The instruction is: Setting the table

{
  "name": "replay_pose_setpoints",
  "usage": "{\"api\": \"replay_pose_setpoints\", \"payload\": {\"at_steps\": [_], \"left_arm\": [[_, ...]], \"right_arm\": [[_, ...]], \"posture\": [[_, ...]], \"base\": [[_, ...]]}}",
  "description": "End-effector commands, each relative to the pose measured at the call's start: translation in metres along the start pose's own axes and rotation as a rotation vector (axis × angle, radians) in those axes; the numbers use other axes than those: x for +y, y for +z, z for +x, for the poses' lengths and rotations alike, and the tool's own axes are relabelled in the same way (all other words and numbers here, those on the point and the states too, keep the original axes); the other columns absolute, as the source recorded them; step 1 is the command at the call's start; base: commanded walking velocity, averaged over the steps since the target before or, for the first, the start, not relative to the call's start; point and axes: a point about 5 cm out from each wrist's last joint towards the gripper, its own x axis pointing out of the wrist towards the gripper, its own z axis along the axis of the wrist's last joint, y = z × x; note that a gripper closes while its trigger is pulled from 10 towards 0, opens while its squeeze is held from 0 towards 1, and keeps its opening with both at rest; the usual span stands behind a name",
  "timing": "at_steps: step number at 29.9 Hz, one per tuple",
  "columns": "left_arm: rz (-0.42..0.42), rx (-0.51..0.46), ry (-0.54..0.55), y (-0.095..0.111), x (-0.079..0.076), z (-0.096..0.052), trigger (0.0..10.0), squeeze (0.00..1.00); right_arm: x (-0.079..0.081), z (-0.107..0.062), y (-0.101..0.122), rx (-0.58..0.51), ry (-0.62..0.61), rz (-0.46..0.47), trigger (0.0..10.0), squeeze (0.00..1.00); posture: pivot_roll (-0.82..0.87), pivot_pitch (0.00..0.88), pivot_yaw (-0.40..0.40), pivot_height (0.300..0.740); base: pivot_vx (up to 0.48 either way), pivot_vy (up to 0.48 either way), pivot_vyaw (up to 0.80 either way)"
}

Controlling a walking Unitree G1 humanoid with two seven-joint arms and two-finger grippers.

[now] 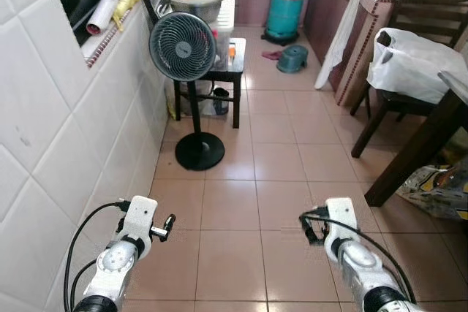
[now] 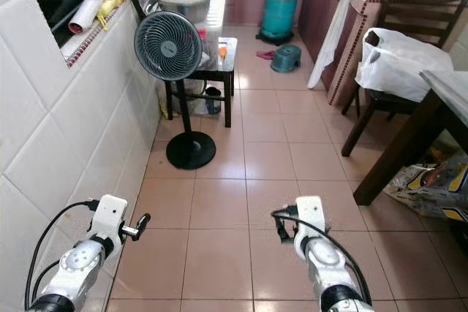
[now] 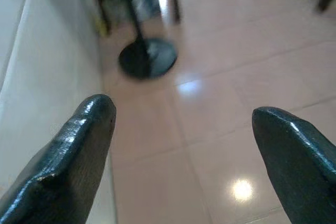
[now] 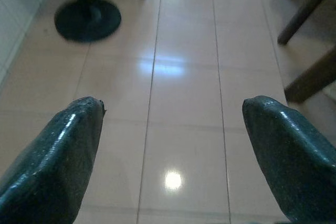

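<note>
At right, table [image 1: 455, 87] edge-cropped.

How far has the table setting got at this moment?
Nothing looks done yet. The robot stands in a tiled passage with both arms raised in front of it: the left gripper and right gripper are open and empty over bare floor. The dark wooden table is off to its right, its top barely in view; a white plastic bag sits on the chair beside it. Fetching and placing tableware all seems still ahead.
</note>
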Motion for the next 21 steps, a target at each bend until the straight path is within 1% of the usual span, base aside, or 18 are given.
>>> {"api": "replay_pose_setpoints", "payload": {"at_steps": [1,3,4,5,8,10,11,12,13,14,16,19,21], "left_arm": [[0.033,-0.092,-0.014,0.015,-0.004,-0.003,10.0,0.0],[0.061,-0.148,-0.018,0.019,-0.01,-0.009,10.0,0.0],[0.087,-0.169,-0.008,0.017,-0.012,-0.014,10.0,0.0],[0.087,-0.169,0.011,0.012,-0.013,-0.02,10.0,0.0],[0.02,-0.129,0.085,0.0,-0.01,-0.032,10.0,0.0],[-0.016,-0.115,0.116,-0.002,-0.009,-0.038,10.0,0.0],[-0.02,-0.114,0.128,-0.002,-0.008,-0.04,10.0,0.0],[-0.011,-0.123,0.144,0.001,-0.003,-0.042,10.0,0.0],[0.005,-0.14,0.147,0.006,0.002,-0.044,10.0,0.0],[0.005,-0.14,0.147,0.006,0.002,-0.044,10.0,0.0],[0.016,-0.163,0.156,0.012,0.01,-0.05,10.0,0.0],[0.03,-0.17,0.167,0.016,0.014,-0.054,10.0,0.0],[0.016,-0.183,0.181,0.022,0.016,-0.058,10.0,0.0]], "right_arm": [[-0.011,-0.005,0.001,-0.046,-0.027,0.023,10.0,0.0],[-0.017,-0.009,0.001,-0.075,-0.053,0.042,10.0,0.0],[-0.021,-0.013,0.0,-0.097,-0.069,0.07,10.0,0.0],[-0.023,-0.016,-0.001,-0.117,-0.084,0.088,10.0,0.0],[-0.026,-0.027,-0.003,-0.162,-0.114,0.117,10.0,0.0],[-0.028,-0.034,-0.005,-0.182,-0.137,0.131,10.0,0.0],[-0.029,-0.038,-0.007,-0.186,-0.151,0.155,10.0,0.0],[-0.031,-0.046,-0.01,-0.197,-0.168,0.172,10.0,0.0],[-0.032,-0.054,-0.013,-0.207,-0.173,0.165,10.0,0.0],[-0.032,-0.054,-0.013,-0.207,-0.173,0.165,10.0,0.0],[-0.035,-0.067,-0.019,-0.202,-0.205,0.19,10.0,0.0],[-0.035,-0.076,-0.021,-0.197,-0.211,0.188,10.0,0.0],[-0.033,-0.082,-0.02,-0.199,-0.207,0.189,10.0,0.0]], "posture": [[0.05,0.0,-0.031,0.74],[0.06,0.0,-0.011,0.74],[0.06,0.0,-0.011,0.74],[0.05,0.0,-0.002,0.74],[0.05,0.0,0.014,0.74],[0.06,0.0,0.025,0.74],[0.06,0.0,0.028,0.74],[0.06,0.0,0.033,0.74],[0.06,0.0,0.037,0.74],[0.06,0.0,0.037,0.74],[0.06,0.0,0.043,0.74],[0.05,0.0,0.049,0.74],[0.04,0.0,0.054,0.74]], "base": [[0.0,0.0,0.0],[0.0,0.0,0.0],[0.0,0.0,0.0],[0.0,0.0,0.0],[0.0,0.0,0.0],[0.0,0.0,0.0],[0.0,0.0,0.0],[0.0,0.0,0.0],[0.0,0.0,0.0],[0.0,0.0,0.0],[0.0,0.0,0.0],[0.0,0.0,0.0],[0.0,0.0,0.0]]}}
